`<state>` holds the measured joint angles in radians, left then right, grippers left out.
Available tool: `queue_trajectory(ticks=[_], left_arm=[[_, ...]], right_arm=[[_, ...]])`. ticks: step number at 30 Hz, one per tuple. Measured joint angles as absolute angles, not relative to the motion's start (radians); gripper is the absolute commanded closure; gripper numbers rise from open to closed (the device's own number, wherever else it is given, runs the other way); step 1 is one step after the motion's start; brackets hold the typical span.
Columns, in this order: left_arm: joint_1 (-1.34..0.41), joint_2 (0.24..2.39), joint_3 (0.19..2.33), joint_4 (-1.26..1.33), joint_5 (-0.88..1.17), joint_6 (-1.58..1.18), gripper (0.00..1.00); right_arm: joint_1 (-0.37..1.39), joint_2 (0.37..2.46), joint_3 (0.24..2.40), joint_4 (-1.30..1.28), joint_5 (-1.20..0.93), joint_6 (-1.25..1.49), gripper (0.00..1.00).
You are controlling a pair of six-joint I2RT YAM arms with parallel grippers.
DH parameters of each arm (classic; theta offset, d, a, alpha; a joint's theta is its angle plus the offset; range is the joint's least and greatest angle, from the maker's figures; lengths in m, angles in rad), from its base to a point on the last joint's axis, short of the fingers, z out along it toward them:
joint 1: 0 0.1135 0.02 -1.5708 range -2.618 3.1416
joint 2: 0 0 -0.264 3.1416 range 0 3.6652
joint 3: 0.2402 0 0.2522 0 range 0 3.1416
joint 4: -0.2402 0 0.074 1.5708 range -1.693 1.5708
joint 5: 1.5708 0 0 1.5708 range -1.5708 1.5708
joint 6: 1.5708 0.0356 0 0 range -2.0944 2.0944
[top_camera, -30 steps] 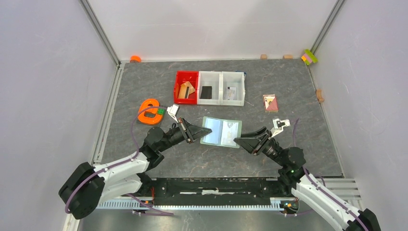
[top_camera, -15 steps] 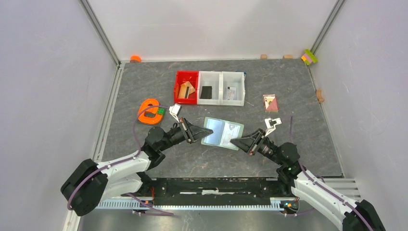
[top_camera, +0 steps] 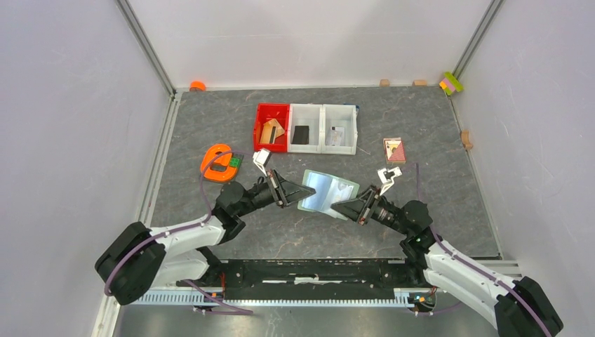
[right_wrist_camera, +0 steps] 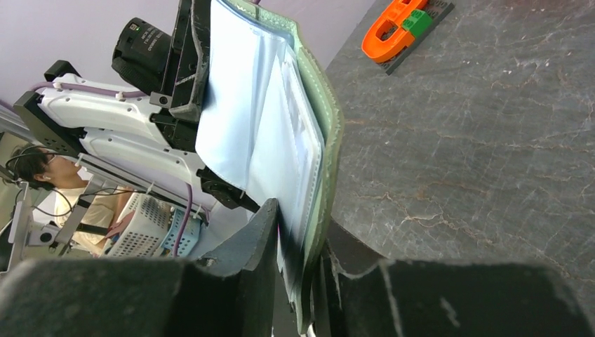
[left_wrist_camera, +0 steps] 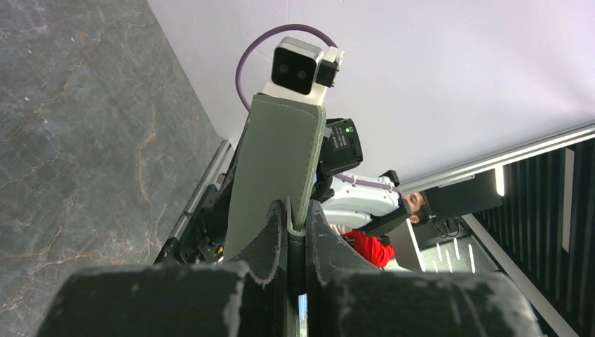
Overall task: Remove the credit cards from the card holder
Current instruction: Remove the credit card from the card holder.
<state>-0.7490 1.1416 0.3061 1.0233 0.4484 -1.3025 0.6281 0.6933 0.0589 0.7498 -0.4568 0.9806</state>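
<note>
Top view: the sage-green card holder point(top_camera: 328, 192) is open, its pale pockets facing up. It is tilted between my 2 arms at the middle of the grey mat point(top_camera: 435, 126), near the row of 3 bins. I cannot tell whether its lower edge touches the mat.

(a) Left gripper point(top_camera: 306, 190): in the left wrist view the left gripper point(left_wrist_camera: 296, 228) has its 2 fingers pressed together on the edge of the holder's green cover point(left_wrist_camera: 277, 165), with no gap that I can see.

(b) Right gripper point(top_camera: 338, 207): in the right wrist view the right gripper point(right_wrist_camera: 300, 256) is nearly closed on the opposite edge. A pale pocket leaf point(right_wrist_camera: 259, 133) and the green cover lie between its fingers. I cannot tell whether a card sits inside the pockets.

(c) Bins: the red bin point(top_camera: 261, 116) holds a tan-gold card point(top_camera: 271, 131). The middle white bin point(top_camera: 306, 110) holds a dark card point(top_camera: 301, 134), and the right white bin point(top_camera: 353, 126) holds a pale card point(top_camera: 338, 135).

(d) Elsewhere: a pink square item point(top_camera: 393, 149) lies to the right of the bins. An orange holder point(top_camera: 217, 163) with a small green block lies to their left, well apart from the card holder
</note>
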Motion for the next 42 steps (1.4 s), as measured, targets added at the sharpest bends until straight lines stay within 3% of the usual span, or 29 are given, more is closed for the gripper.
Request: queue_trajectory(ticks=[5,10,12,17,20,23,26,32,34,37,42], left_arm=[[-0.752,1.153,0.321,1.034,0.451,-1.303,0.98],[-0.754,1.171,0.342,1.0,0.457,-1.297,0.93],[-0.754,1.169,0.364,0.941,0.456,-1.27,0.8],[-0.768,1.125,0.445,0.686,0.434,-1.126,0.32],[-0.796,1.118,0.489,0.539,0.408,-1.031,0.18],[-0.811,1.128,0.508,0.451,0.395,-0.964,0.15],[-0.822,1.164,0.526,0.384,0.393,-0.91,0.2],[-0.844,1.234,0.561,0.289,0.391,-0.833,0.6],[-0.847,1.234,0.566,0.284,0.39,-0.821,0.72],[-0.852,1.234,0.571,0.278,0.385,-0.813,0.84],[-0.85,1.234,0.571,0.255,0.346,-0.809,0.96]], right_arm=[[0.628,0.704,0.076,0.739,-0.46,0.962,0.75],[0.628,0.708,0.091,0.715,-0.462,0.937,0.94],[0.627,0.708,0.109,0.683,-0.462,0.919,1.0],[0.625,0.709,0.135,0.606,-0.451,0.884,1.0],[0.626,0.714,0.138,0.596,-0.452,0.883,1.0],[0.626,0.728,0.142,0.59,-0.454,0.885,1.0],[0.626,0.742,0.144,0.588,-0.456,0.891,1.0],[0.626,0.761,0.146,0.584,-0.469,0.901,0.97],[0.625,0.768,0.146,0.574,-0.466,0.901,0.85],[0.625,0.768,0.146,0.56,-0.464,0.903,0.59],[0.626,0.736,0.157,0.529,-0.466,0.871,0.44]])
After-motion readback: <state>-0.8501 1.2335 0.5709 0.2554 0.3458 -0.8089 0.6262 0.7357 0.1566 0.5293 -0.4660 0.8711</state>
